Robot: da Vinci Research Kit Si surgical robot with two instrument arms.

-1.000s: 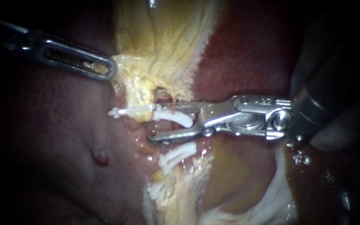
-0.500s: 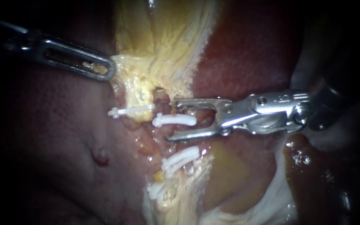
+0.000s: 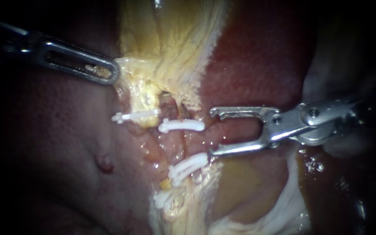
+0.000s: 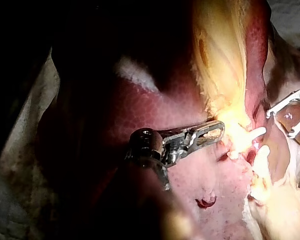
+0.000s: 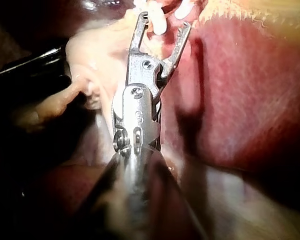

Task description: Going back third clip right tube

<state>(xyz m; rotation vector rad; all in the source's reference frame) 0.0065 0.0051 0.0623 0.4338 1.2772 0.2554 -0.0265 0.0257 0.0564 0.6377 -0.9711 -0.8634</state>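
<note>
Three white clips sit near the gallbladder's neck: one (image 3: 135, 115) on the left tube, one (image 3: 182, 125) across the right tube (image 3: 177, 141), and a double one (image 3: 189, 165) lower on it. My right instrument (image 3: 213, 132) comes in from the right with open, empty jaws, its tips just right of the upper right-tube clip. In the right wrist view its jaws (image 5: 164, 22) stand open with a clip (image 5: 158, 25) just ahead. My left instrument (image 3: 107, 72) is shut on the gallbladder's yellow edge (image 3: 129, 69); the left wrist view shows this grip (image 4: 216, 132).
Red-brown liver (image 3: 257, 65) lies behind and right of the tubes, paler liver surface (image 3: 57, 143) to the left. Another white clip (image 3: 164, 198) sits low in yellow-white tissue. A white tissue band (image 3: 292, 196) runs under my right instrument's shaft.
My right instrument has drawn back to the right, off the upper right-tube clip, which stays on the tube. Its jaws remain open. The left instrument has held still.
</note>
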